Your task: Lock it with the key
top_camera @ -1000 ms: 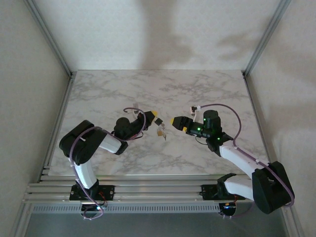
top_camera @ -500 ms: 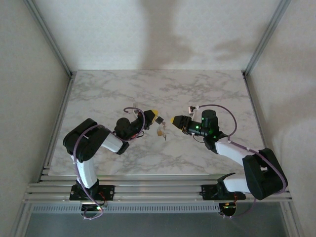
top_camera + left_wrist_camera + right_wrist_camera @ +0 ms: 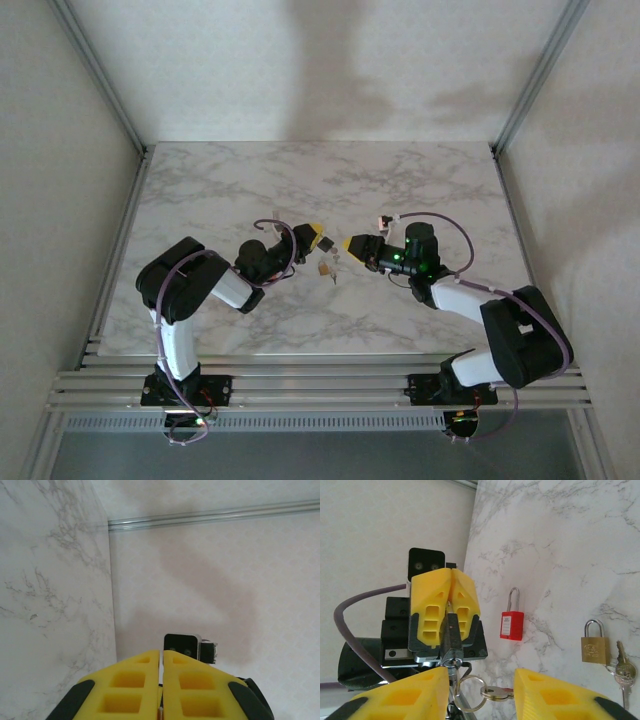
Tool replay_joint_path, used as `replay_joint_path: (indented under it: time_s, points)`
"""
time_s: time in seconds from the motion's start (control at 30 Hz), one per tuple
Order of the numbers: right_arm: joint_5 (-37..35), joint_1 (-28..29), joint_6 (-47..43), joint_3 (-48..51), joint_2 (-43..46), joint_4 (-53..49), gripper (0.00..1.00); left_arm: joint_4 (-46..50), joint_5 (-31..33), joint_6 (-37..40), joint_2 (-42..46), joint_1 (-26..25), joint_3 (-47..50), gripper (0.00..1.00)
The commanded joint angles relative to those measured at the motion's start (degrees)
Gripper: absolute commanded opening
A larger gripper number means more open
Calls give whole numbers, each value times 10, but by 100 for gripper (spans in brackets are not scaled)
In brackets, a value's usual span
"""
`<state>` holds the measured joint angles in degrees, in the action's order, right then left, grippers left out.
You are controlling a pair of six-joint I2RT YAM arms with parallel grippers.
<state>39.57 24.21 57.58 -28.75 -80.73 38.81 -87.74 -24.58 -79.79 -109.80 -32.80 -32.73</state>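
Fingers [image 3: 432, 607] of the left gripper [image 3: 314, 236] are pinched tight on a thin dark lock [image 3: 451, 632], held up off the marble table [image 3: 450, 180]. A key ring [image 3: 470, 686] hangs from the dark lock with a key [image 3: 495, 693] on it. Just right of the dark lock sits the right gripper [image 3: 350, 244], jaws apart either side of that ring, can't tell if they touch it. Left of the dark lock, a red padlock [image 3: 512, 622], and nearer the front a brass padlock [image 3: 594, 649] with its keys [image 3: 620, 672], both lying flat
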Motion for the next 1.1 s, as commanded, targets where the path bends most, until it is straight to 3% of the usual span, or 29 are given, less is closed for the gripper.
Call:
replay_joint_path:
  time_s: [0.0,1.07]
  points:
    - [23,-2,11,0,-14,42,37,-59,-2,-13,-15,-6,-16,0]
    - [37,17,0,-17,-41,44,26,-90,-5,-30,-52,-15,-27,0]
